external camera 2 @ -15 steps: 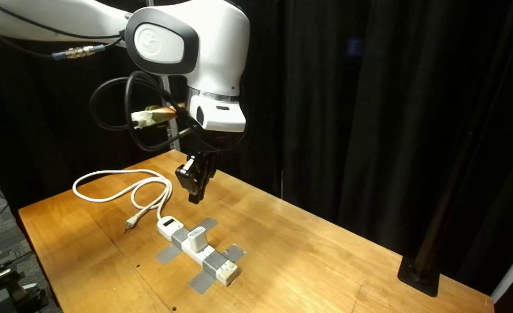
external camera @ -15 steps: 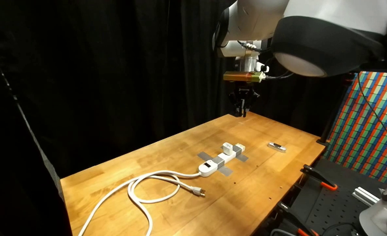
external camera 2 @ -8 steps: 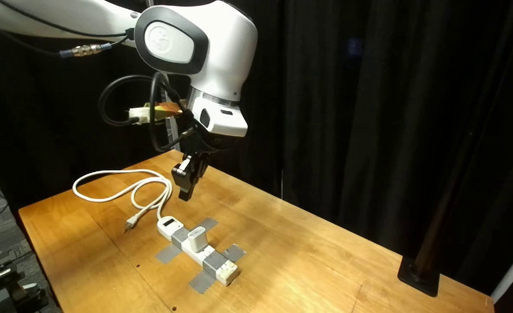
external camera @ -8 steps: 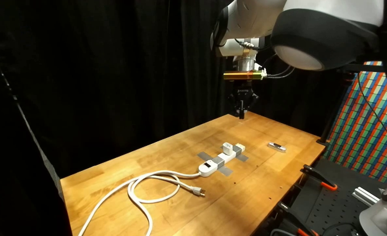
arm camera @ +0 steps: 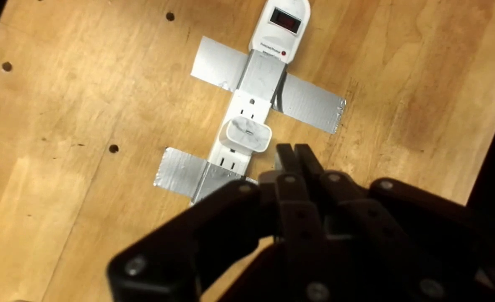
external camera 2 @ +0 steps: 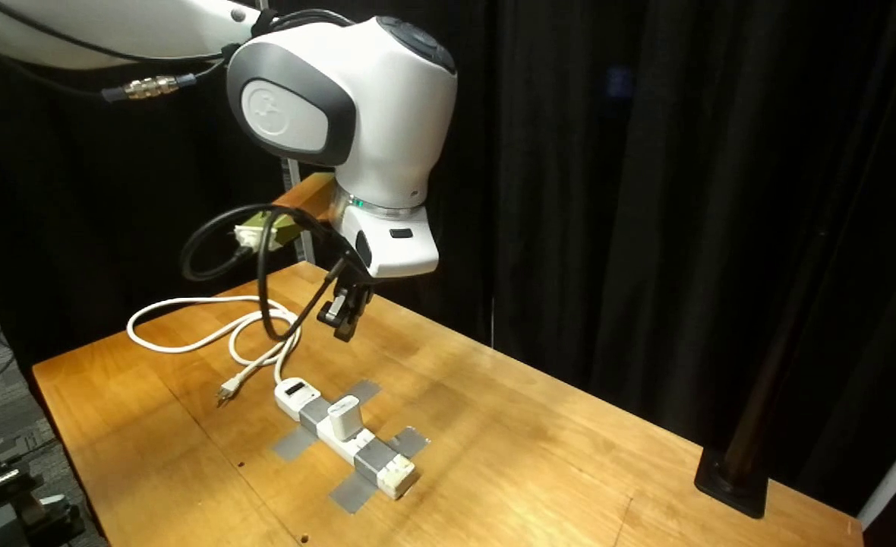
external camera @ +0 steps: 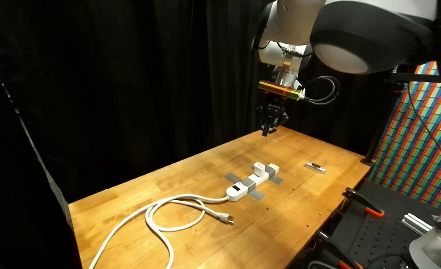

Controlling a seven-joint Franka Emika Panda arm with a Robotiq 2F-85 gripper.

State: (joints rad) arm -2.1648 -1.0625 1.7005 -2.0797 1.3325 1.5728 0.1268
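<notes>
Here hangs the claw (arm camera: pixel 293 146), well above the table (arm camera: pixel 63 126), fingertips (arm camera: pixel 285 154) pressed together, narrow as you like! Lower down, the white USB charger (arm camera: pixel 247 136) stands plugged into the power strip (arm camera: pixel 272 35), between two bands of gray duct tape (arm camera: pixel 312 102). In both exterior views the white cord (external camera 2: pixel 178 350) loops across the table.

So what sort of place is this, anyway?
Likely a robotics lab: a robot arm hangs over a wooden table, a power strip is taped down on it, and black curtains hang behind.
</notes>
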